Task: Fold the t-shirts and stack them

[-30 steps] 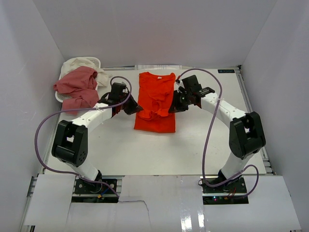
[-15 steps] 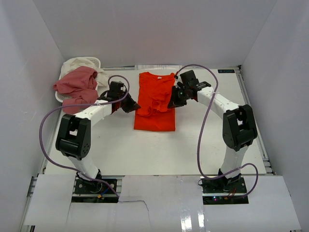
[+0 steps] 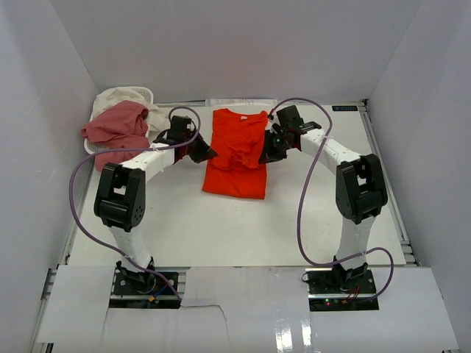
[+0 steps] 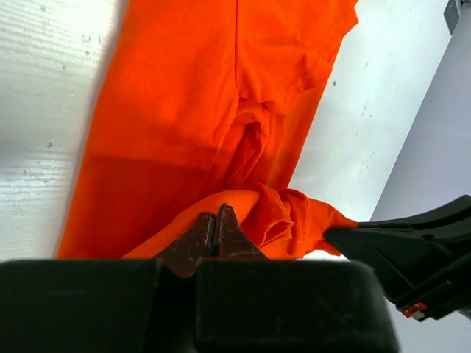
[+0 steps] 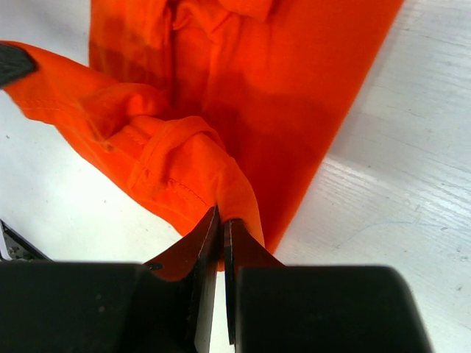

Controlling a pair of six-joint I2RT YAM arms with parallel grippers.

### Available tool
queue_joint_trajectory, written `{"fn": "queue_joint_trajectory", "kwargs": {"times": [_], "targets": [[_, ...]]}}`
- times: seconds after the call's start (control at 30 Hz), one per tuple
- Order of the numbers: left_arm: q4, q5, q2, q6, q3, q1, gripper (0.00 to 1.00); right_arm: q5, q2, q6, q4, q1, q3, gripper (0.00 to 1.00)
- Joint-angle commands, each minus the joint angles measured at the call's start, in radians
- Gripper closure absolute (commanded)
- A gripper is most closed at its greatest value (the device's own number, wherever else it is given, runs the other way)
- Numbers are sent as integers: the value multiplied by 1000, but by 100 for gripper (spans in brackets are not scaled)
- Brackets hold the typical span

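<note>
The orange-red t-shirt (image 3: 237, 140) lies lengthwise on the table's middle, collar toward the far side. My left gripper (image 3: 208, 154) is shut on its fabric at the left edge, and my right gripper (image 3: 266, 156) is shut on it at the right edge. Between them a stitched fold is lifted and bunched over the shirt's middle. In the left wrist view the left gripper (image 4: 215, 213) pinches orange cloth (image 4: 184, 110). In the right wrist view the right gripper (image 5: 221, 218) pinches a hemmed fold (image 5: 176, 169). The pink t-shirt (image 3: 118, 129) and the cream t-shirt (image 3: 121, 95) lie heaped at the back left.
A small white basket (image 3: 91, 148) sits under the pink and cream shirts in the back left corner. White walls close in the table on three sides. Purple cables loop above both arms. The right arm's fingers (image 4: 412, 250) show in the left wrist view.
Both grippers have moved a little toward the far side, carrying the lifted orange fabric with them. Both stay shut. The shirts at the basket have not moved.
</note>
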Motion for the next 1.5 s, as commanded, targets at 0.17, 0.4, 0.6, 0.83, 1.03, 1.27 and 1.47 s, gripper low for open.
{"fn": "queue_joint_trajectory", "kwargs": {"times": [0.17,0.4,0.6,0.83,1.03,1.27,1.47], "targets": [[17,15,11,17,38,27,99,-27,55,-43,-4,-25,98,90],[33,27,28,16,24,32,99,-44,110,-45,-6,-28,145,90],[44,44,48,13,44,47,98,-54,150,-52,-4,-28,185,86],[121,46,5,-15,10,75,32,22,150,-65,-1,-28,239,66],[79,-41,-105,28,47,101,14,110,65,-89,10,-28,193,65],[107,72,-259,62,-82,76,25,-94,-86,-8,252,-27,-98,73],[326,240,-313,34,-355,42,89,-255,-60,101,430,8,-223,92]]}}
